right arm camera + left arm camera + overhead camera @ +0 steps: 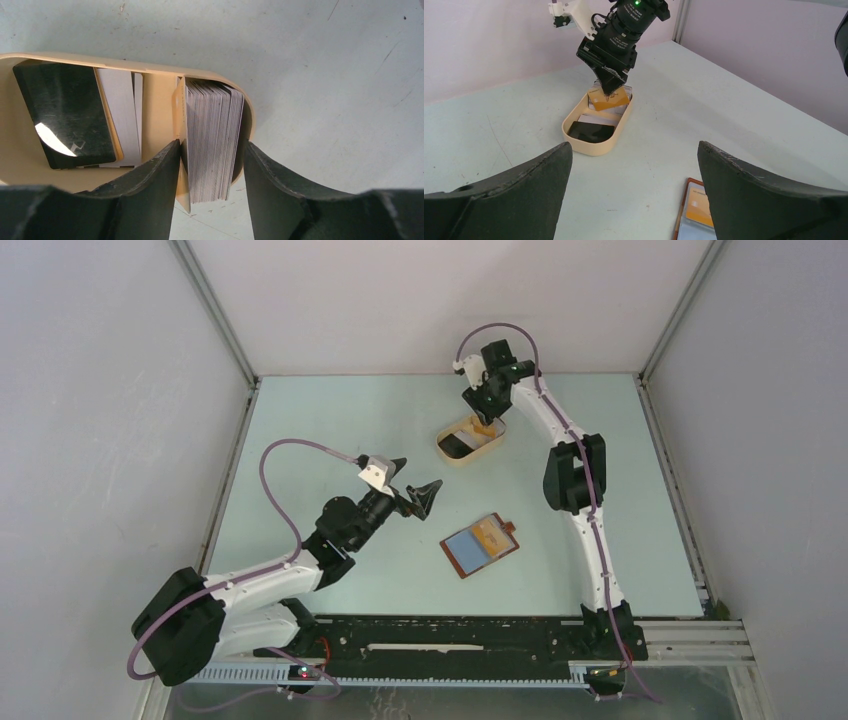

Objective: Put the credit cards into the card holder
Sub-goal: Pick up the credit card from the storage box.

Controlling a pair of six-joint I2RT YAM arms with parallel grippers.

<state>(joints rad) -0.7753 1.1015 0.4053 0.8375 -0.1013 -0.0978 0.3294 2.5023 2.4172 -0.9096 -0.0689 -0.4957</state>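
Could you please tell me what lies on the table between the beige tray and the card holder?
Nothing. In the top view, the table is bare between the tray and the card holder. The left wrist view agrees.

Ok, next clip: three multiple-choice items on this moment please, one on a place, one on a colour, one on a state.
1. Where is the right gripper?
A) above the card holder
B) at the beige oval tray, fingers either side of a stack of cards standing on edge
C) parked at its own base

2. What colour is the card lying flat at the tray's other end?
A) black
B) red
C) green

3. The card holder is:
A) folded shut
B) lying open with an orange card in it
C) standing in the tray

Answers: 1 B, the right wrist view shows the stack between its fingers; 2 A, it is glossy black in both wrist views; 3 B, the top view shows it spread flat.
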